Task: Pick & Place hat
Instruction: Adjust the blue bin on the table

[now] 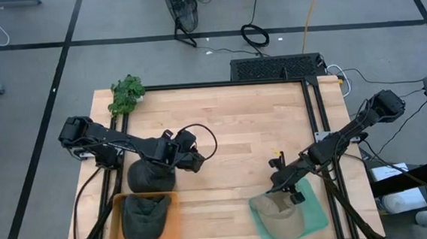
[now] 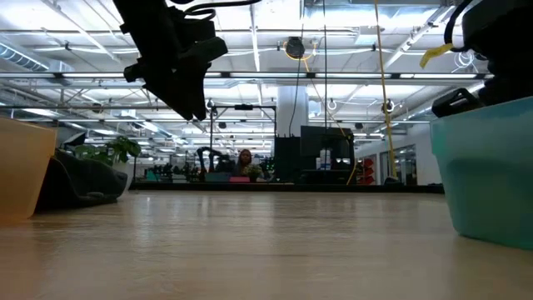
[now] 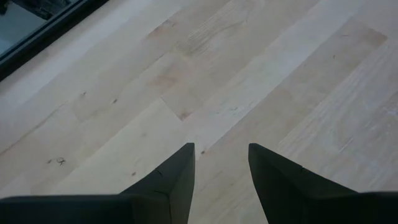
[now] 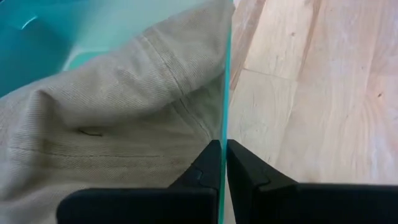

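— The overhead camera looks straight down on the whole table (image 1: 236,125)?

— Yes. The low one sits at tabletop level, facing the hall. Both catch the teal bin (image 1: 310,214) on the right.

— And the wrist cameras?

— Close in: the left sees bare wood, the right the bin's wall (image 4: 225,93).

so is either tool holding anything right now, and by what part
The right tool is shut on the rim of the teal bin, beside the tan hat. The left tool is open over bare table, holding nothing.
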Controlling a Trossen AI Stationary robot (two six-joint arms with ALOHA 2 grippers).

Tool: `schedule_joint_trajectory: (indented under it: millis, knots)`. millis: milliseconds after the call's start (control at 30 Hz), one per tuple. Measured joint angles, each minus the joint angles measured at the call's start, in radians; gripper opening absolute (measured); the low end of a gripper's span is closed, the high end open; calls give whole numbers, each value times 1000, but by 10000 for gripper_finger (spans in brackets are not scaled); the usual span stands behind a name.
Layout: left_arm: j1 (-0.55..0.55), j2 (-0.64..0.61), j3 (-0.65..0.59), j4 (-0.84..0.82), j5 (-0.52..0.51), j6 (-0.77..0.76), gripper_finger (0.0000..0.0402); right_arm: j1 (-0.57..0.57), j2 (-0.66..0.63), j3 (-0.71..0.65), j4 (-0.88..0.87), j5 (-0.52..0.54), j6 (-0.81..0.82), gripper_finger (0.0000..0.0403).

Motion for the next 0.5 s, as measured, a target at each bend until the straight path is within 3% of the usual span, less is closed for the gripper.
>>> schedule_joint_trajectory:
  millis: [500]
  knots:
    - [0, 0, 0, 0, 0, 19, 163, 0, 0, 1, -42, 34, 356, 1]
